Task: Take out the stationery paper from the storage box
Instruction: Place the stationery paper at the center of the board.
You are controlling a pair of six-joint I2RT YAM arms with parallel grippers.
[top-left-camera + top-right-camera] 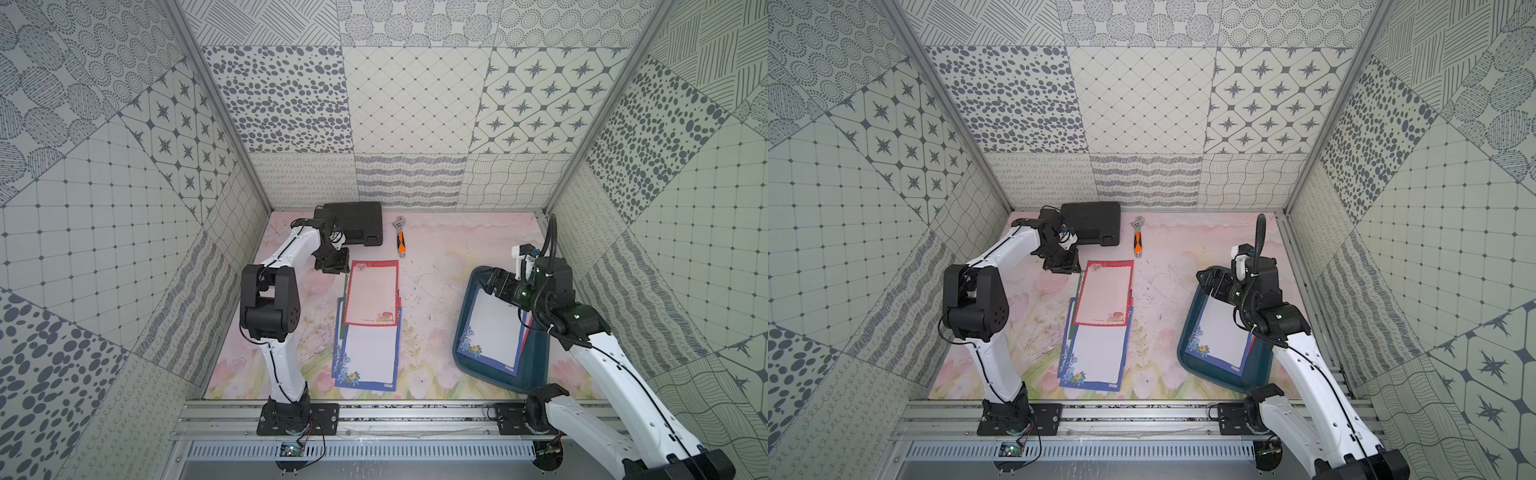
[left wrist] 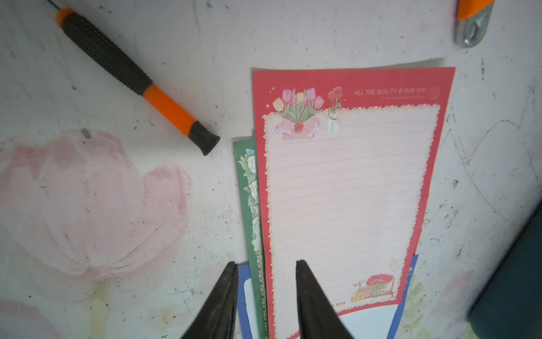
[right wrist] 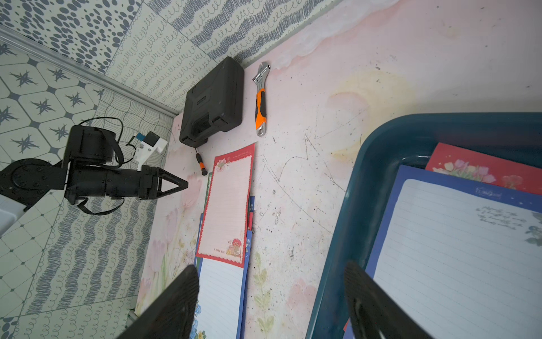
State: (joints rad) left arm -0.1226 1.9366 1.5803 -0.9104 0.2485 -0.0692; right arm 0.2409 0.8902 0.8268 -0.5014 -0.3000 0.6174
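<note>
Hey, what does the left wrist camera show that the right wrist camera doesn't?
Only the left wrist view gets close enough to read the heading on the red-bordered sheet lying on the table. Only the right wrist view shows the storage box with a blue-bordered sheet lying over a red sheet inside it, plus the black case. Both show the screwdriver, the wrench and that red-bordered sheet.

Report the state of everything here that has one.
storage box, not emptied, blue-bordered sheet on top inside
paper stack, flat on the table, red-bordered sheet topmost
tool case, closed
adjustable wrench, lying flat
screwdriver, lying flat
left gripper, open, empty
right gripper, open, empty
</note>
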